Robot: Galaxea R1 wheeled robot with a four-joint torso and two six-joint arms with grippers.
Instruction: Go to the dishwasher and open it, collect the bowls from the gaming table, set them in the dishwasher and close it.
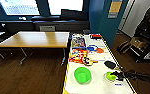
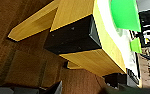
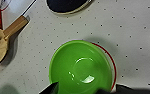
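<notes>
Right gripper [image 1: 117,74] reaches in over the table's [image 1: 98,85] right edge, at the small bowl [image 1: 110,76]; finger state can't tell. Big bowl [image 1: 82,74] sits mid-table near the front edge. Paddle [image 1: 110,64] lies just behind the small bowl.

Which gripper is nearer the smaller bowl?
Right. The right gripper is at the smaller bowl, reaching in from the table's right side. The left wrist camera looks at the table from below its edge, off to the side, farther from that bowl.
</notes>
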